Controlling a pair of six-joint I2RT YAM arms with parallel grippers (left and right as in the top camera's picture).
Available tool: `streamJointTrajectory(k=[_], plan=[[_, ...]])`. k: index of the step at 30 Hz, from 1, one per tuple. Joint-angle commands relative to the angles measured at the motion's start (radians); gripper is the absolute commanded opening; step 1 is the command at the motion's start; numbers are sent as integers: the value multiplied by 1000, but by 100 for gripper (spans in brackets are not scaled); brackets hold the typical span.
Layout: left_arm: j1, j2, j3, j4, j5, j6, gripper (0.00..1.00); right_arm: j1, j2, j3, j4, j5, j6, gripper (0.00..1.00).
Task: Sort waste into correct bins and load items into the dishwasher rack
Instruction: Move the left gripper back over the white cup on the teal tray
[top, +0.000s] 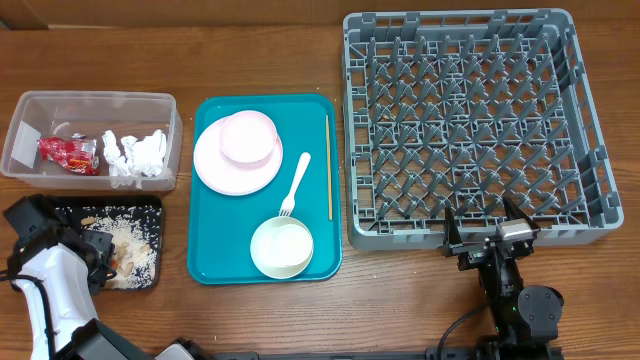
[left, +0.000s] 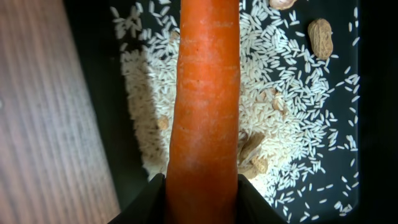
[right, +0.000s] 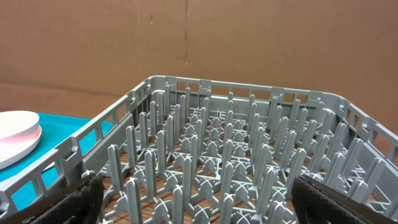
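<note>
My left gripper (left: 202, 202) is shut on the thick end of an orange carrot (left: 205, 93), held over the black tray (left: 367, 112) above the loose white rice (left: 292, 99). Seen from overhead, that gripper (top: 97, 246) hangs over the black tray (top: 150, 206) at the table's front left. The clear tub (top: 95, 99) behind it holds a red wrapper (top: 68, 152) and crumpled tissue (top: 136, 155). My right gripper (top: 485, 228) stands open and empty at the front wall of the grey dishwasher rack (top: 352, 130), whose pegs (right: 211, 155) fill the right wrist view.
A teal tray (top: 215, 262) in the middle carries a white plate (top: 222, 172) with a bowl (top: 248, 138) on it, a second bowl (top: 281, 247), a white fork (top: 296, 184) and chopsticks (top: 328, 165). Peanuts (left: 320, 37) lie among the rice.
</note>
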Motion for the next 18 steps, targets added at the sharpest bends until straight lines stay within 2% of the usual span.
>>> streamJointTrajectory(k=[1, 4, 5, 6, 7, 10, 15, 18], plan=[[5, -7, -27, 41, 53, -11, 16, -5, -11, -11, 4, -6, 0, 100], [6, -7, -27, 59, 90, -22, 18, -5, -11, -11, 4, -5, 0, 100], [5, -7, -27, 70, 111, -23, 29, -5, -11, -11, 4, -5, 0, 100], [5, -7, -27, 76, 117, -22, 49, -5, -11, -11, 4, -6, 0, 100], [5, -7, -24, 76, 117, -21, 59, -5, -11, -11, 4, -6, 0, 100], [6, -7, -18, 75, 108, -11, 80, -5, -11, -11, 4, -5, 0, 100], [5, -8, 19, 61, 117, 29, 83, -5, -11, -11, 4, -5, 0, 100], [5, -14, 82, 3, 177, 67, 82, -5, -11, -11, 4, -5, 0, 100]])
